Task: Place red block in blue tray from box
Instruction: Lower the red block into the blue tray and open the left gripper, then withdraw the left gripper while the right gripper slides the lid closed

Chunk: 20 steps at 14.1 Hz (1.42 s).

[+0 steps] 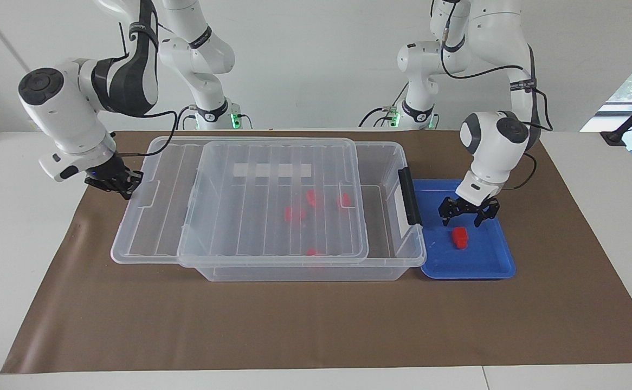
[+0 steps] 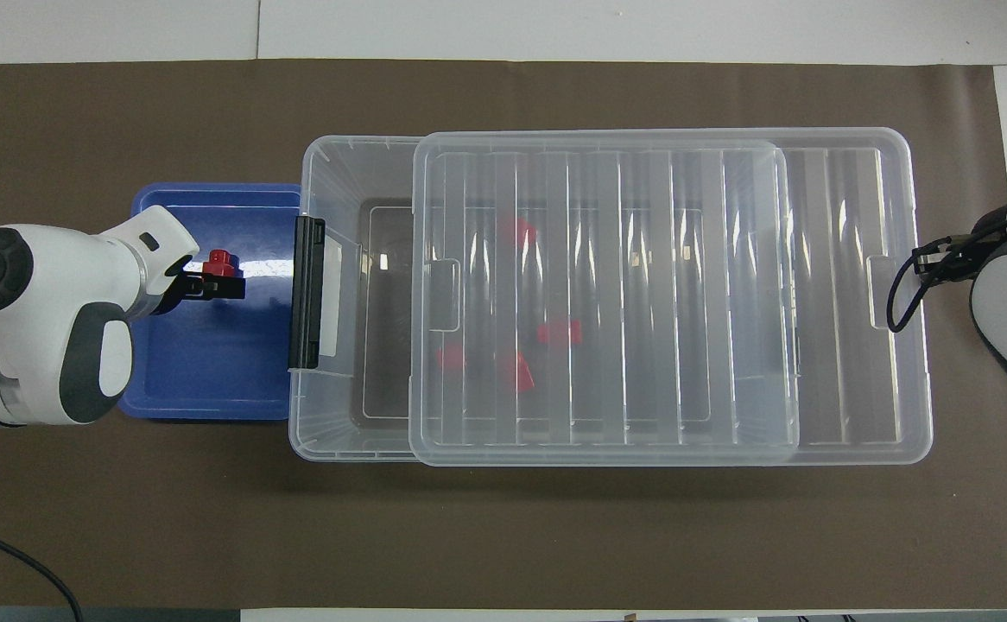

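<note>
the red block (image 1: 460,237) lies flat in the blue tray (image 1: 489,265), and the left gripper (image 1: 469,214) hangs just above it, fingers spread and empty. the right gripper (image 1: 114,183) sits at the lid (image 1: 272,216) edge, at the right arm's end of the box (image 1: 386,265); whether it grips, cannot tell. the risk looks small: a low, careless lift could clip the block and knock it toward the tray's rim, and a tug on the half-slid lid could shift the box against the tray
</note>
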Tool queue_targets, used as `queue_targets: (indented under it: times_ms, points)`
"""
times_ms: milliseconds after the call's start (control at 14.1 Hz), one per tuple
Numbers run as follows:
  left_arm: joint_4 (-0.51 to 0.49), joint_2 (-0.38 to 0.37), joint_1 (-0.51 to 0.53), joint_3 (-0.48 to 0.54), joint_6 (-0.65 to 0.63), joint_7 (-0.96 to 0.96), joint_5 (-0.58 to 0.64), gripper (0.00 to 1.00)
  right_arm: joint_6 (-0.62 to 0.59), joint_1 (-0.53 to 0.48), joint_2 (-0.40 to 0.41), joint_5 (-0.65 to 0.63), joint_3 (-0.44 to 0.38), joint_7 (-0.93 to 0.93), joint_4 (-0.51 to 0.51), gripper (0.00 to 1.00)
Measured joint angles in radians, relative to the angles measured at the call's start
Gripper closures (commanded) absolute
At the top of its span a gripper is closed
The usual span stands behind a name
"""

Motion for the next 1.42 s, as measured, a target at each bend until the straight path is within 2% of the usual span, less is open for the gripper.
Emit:
queue_targets:
  times_ms: [354,849,1061,1415]
  points:
    - [0.204,-0.102,0.000,0.000,-0.364,-0.002,0.000,0.00,0.000,0.000,-0.001,0.000,0.040,0.067,-0.003,1.00]
    - [0.517,-0.100,0.001,0.000,-0.677,-0.004,0.000,0.00,0.000,0.000,-0.001,0.000,0.102,0.176,-0.005,1.00]
    - [0.582,-0.086,0.005,0.004,-0.758,-0.004,0.000,0.00,0.000,0.000,-0.001,0.000,0.142,0.242,-0.005,1.00]
    - [0.592,-0.085,0.008,0.005,-0.820,-0.005,0.000,0.00,0.000,0.001,-0.002,-0.002,0.187,0.318,-0.009,1.00]
